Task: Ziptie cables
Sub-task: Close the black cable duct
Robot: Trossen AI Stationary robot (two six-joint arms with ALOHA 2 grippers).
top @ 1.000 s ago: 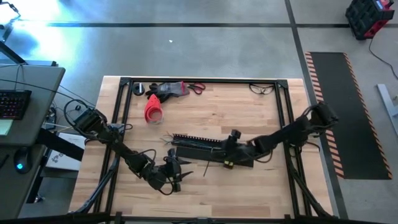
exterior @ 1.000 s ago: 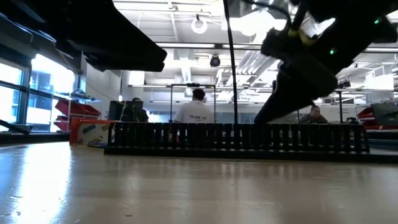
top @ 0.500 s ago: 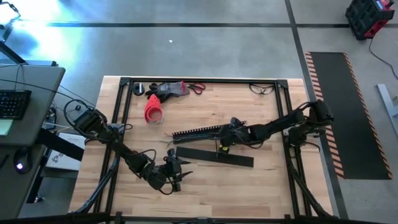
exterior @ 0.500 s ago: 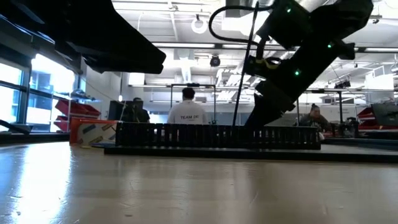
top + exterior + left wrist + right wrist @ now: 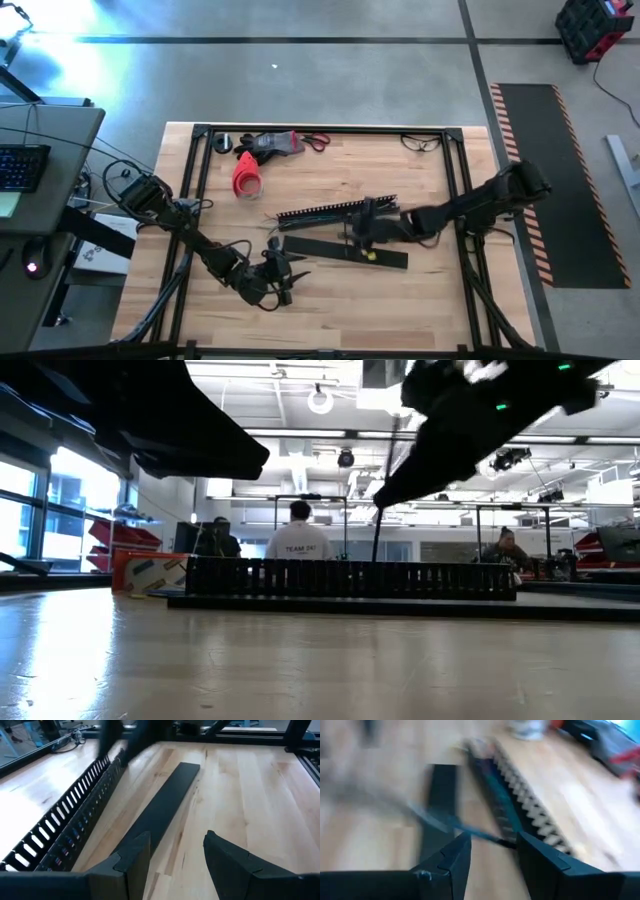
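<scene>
The right gripper (image 5: 362,228), having lifted off the flat black bar (image 5: 345,250), is carrying a thin strand between narrowed fingers beside the comb-toothed channel (image 5: 335,210) holding the cables (image 5: 67,842), while the left gripper (image 5: 290,275) is waiting open.

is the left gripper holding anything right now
No: in its wrist view the left gripper stands open over bare table, nothing between its fingers.
</scene>
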